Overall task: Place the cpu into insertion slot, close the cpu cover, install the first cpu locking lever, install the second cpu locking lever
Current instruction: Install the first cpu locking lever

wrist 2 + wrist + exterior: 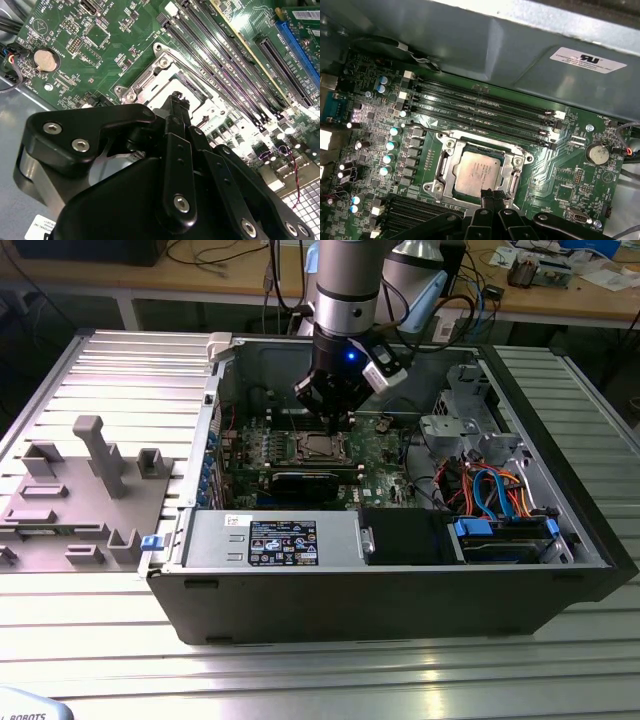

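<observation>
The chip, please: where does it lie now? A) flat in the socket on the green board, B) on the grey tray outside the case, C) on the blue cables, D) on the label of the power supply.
A: in the first wrist view the chip lies flat inside the socket's metal frame, with the gripper at its edge.

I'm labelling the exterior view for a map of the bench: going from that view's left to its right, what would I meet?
Grey fixture block → labelled power supply box → cpu in its socket, with the end effector just above it → grey drive cage → blue cables.
</observation>
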Available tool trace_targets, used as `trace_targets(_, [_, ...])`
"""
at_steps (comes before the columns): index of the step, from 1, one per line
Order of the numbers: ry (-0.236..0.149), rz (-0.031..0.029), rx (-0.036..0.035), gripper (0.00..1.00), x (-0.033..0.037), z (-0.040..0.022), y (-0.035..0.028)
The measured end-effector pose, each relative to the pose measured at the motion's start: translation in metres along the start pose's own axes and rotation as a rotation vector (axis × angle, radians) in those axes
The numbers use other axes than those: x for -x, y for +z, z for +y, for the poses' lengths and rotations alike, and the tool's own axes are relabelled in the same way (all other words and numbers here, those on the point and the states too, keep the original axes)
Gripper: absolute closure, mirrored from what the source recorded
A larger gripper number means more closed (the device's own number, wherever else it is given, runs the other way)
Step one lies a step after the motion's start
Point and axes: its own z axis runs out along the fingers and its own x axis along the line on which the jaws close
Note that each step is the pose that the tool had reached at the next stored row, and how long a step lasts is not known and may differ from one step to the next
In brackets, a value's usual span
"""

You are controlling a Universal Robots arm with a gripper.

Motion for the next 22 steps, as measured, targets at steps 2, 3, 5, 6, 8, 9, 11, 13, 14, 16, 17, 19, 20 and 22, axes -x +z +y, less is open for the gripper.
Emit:
trace_targets(2, [-0.003,-0.0001,0.0000,0.89,0.0000,0.0000,0.0000])
trace_targets(3, [-0.004,-0.0001,0.0000,0.89,0.0000,0.0000,0.0000])
trace_targets(5, [-0.009,-0.0002,0.0000,0.89,0.0000,0.0000,0.0000])
trace_targets(6, [-0.011,-0.0002,0.0000,0.89,0.0000,0.0000,0.0000])
trace_targets(8, [-0.015,-0.0003,0.0000,0.89,0.0000,0.0000,0.0000])
trace_targets(9, [-0.016,-0.0003,0.0000,0.89,0.0000,0.0000,0.0000])
trace_targets(11, [-0.021,-0.0005,0.0000,0.89,0.0000,0.0000,0.0000])
trace_targets(13, [-0.026,-0.0005,0.0000,0.89,0.0000,0.0000,0.0000])
trace_targets(14, [-0.029,-0.0006,0.0000,0.89,0.0000,0.0000,0.0000])
trace_targets(16, [-0.032,-0.0007,0.0000,0.89,0.0000,0.0000,0.0000])
trace_targets(17, [-0.033,-0.0007,0.0000,0.89,0.0000,0.0000,0.0000])
trace_targets(19, [-0.036,-0.0008,0.0000,0.89,0.0000,0.0000,0.0000])
trace_targets(20, [-0.038,-0.0008,0.0000,0.89,0.0000,0.0000,0.0000])
trace_targets(22, [-0.044,-0.0009,0.0000,0.89,0.0000,0.0000,0.0000])
